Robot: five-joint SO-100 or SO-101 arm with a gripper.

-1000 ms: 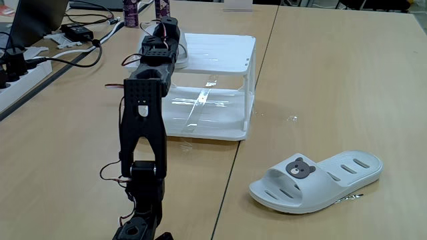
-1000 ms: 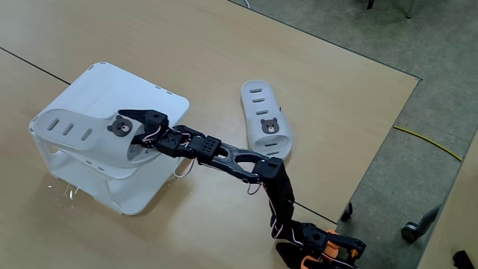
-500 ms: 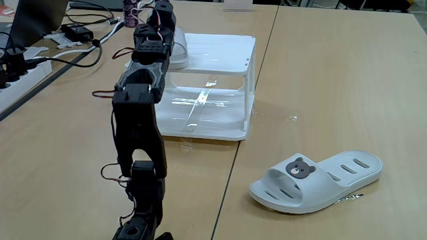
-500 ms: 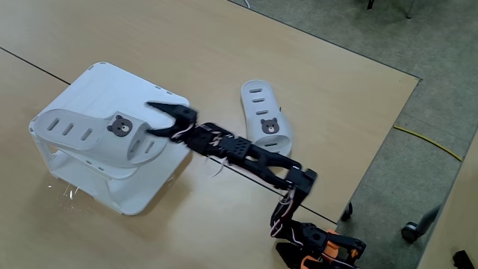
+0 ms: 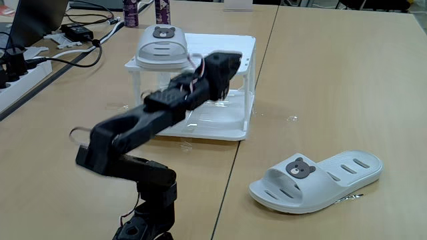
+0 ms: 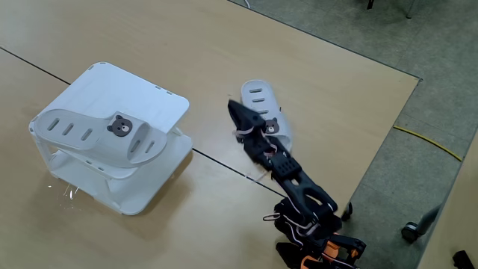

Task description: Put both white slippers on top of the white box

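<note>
One white slipper (image 5: 160, 43) with a bear badge lies on the flat top of the white box (image 5: 227, 44), along its left side in this fixed view; from above, this slipper (image 6: 93, 134) rests along the box's (image 6: 142, 93) near edge. The other slipper (image 5: 317, 179) lies on the table to the right of the box. My gripper (image 5: 228, 61) hangs in the air in front of the box's right side, blurred. Seen from above, the gripper (image 6: 234, 110) sits at the left edge of the table slipper (image 6: 260, 97), holding nothing; how its jaws stand is unclear.
A power strip (image 5: 17, 73), cables (image 5: 73, 50), a black adapter (image 5: 78, 31) and bottles (image 5: 131, 12) crowd the back left of the table. The table edge (image 6: 373, 161) runs close to the right of the table slipper, with floor beyond.
My arm has let go of the slipper on the box, pulled back and swung across to the slipper on the table. The slipper on the box stays put.
</note>
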